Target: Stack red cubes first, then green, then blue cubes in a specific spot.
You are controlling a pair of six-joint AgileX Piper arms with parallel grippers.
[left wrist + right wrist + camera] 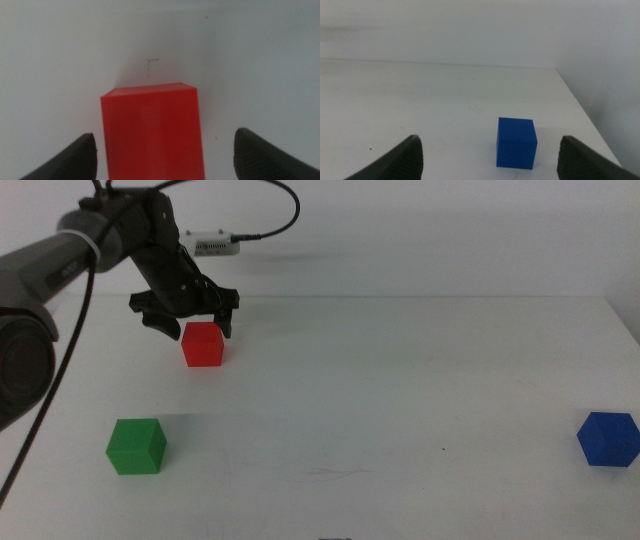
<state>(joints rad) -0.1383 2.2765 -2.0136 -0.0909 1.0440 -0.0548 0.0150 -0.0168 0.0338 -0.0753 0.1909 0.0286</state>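
Spread wide, the two dark jaws of the left gripper (186,323) stand apart on either side of the red cube (203,344), holding nothing; in the left wrist view the red cube (151,131) sits between the jaw tips with bare table showing on both sides, closer to one jaw than the other. That cube rests on the white table (400,400) toward its far left part, and the left arm reaches it from the picture's left side, the gripper hanging just over and behind the cube. Nearer the camera on the left, well apart from the red one, lies the green cube (136,446). Far across at the right edge sits the blue cube (608,439). The right gripper (490,165) is out of the middle view; its wrist camera shows its jaws also wide open and empty, with the blue cube (516,142) lying on the table ahead of them, near the table's edge.
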